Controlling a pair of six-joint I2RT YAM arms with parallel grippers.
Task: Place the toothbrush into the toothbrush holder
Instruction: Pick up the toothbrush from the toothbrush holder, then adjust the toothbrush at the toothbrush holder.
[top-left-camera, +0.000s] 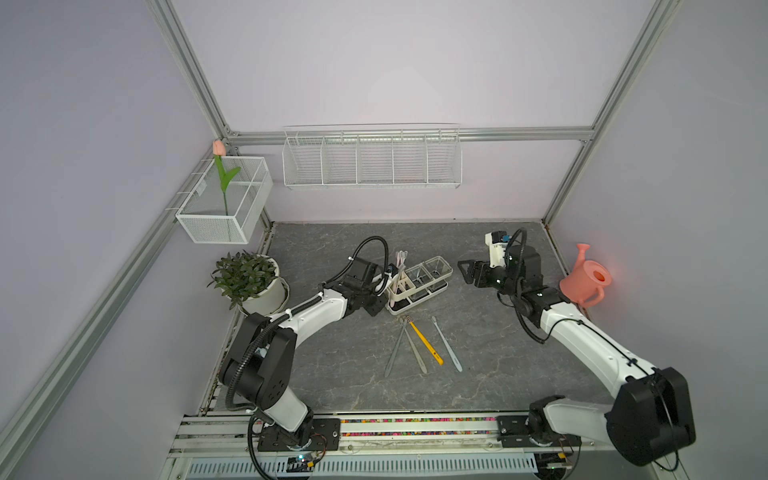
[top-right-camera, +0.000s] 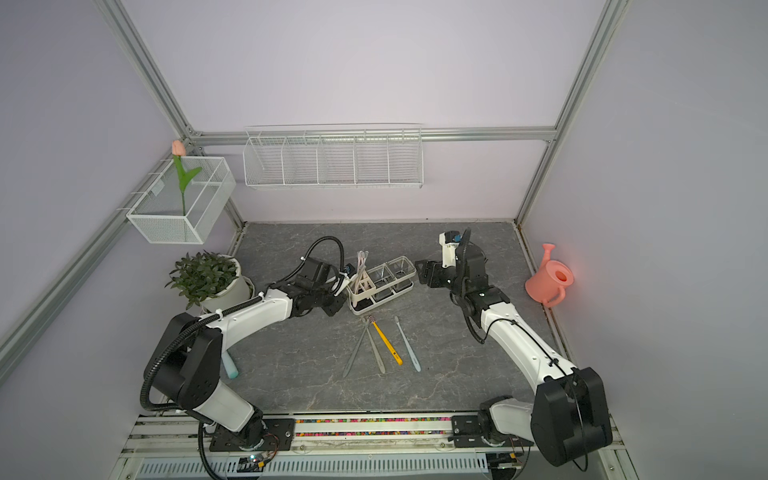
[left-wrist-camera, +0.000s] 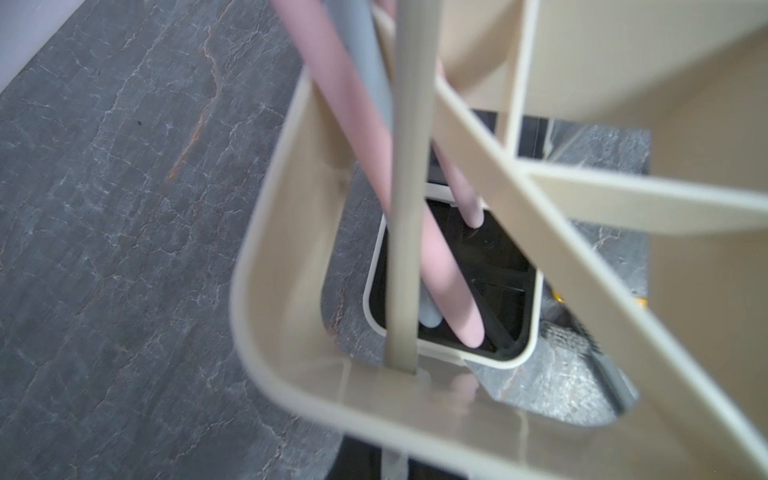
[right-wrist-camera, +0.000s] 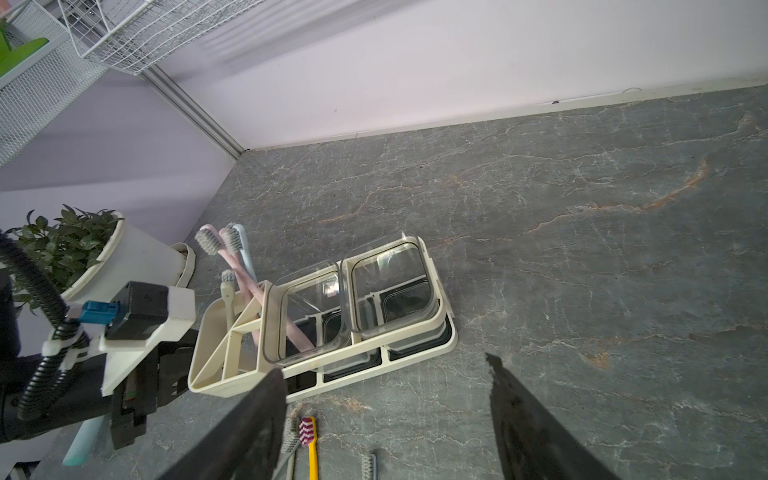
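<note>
Progress: somewhere near the middle, going by the toothbrush holder out in the middle of the counter. Standing already in its end compartment, the one nearest the left arm: two pink toothbrushes, a pale blue toothbrush and a beige toothbrush, heads up, leaning together. Nothing in the two clear cups alongside. Flat on the counter just in front of the holder, fanned out and untouched: a yellow toothbrush, two grey toothbrushes and a blue-grey toothbrush. Right up against that end compartment, the left claw, jaws together; no telling from here whether pinching the beige handle or merely closed beside it, fingers hidden behind the rack wall. Just off the opposite end of the holder, the right claw, jaws wide apart, nothing between them. Probably only a release left for the beige one, if gripped at all; after that, four more pick-ups and drops, assuming a place in there for the whole lot.
</note>
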